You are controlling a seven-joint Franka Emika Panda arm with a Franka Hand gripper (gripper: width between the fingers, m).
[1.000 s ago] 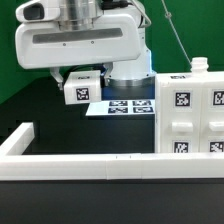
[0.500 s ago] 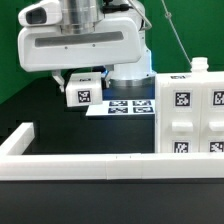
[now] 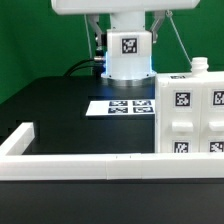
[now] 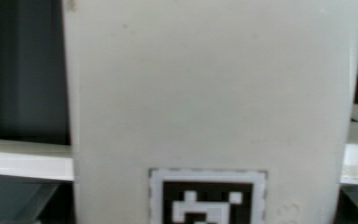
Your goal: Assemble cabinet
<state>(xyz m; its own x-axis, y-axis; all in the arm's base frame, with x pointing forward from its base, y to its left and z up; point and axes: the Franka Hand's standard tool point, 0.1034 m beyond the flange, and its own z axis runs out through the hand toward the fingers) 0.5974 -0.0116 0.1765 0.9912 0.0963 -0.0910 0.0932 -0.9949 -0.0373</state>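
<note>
Cabinet (image 3: pixel 195 115) stands upright on the table (image 3: pixel 55 110) at the exterior view's right edge, tagged faces toward the camera, just behind the long run of the rail (image 3: pixel 90 165). It sits exactly as it did a second ago. Just beside it, toward the exterior view's left, the marker board (image 3: pixel 118 105) lies flat and is now fully uncovered.

What has changed is the arm (image 3: pixel 100 5). Half a second ago its wide head hung low over the table with a small tagged box under it, near the marker board. Now a white edge of the arm and the gripper's fingers show at the top of the exterior view, and that patch of table is bare. A tagged white block (image 3: pixel 128 45) shows high up in front of the base (image 3: pixel 128 72); it is that same box carried upward. The wrist view is filled by a tall white face (image 4: pixel 202 100) with a tag at one end, very close to the camera.

The gripper's fingers show in the exterior view on either side of the box, gripping it.

I judge that the box was lifted rather than set down, and that fitting it to the cabinet is not yet done.
</note>
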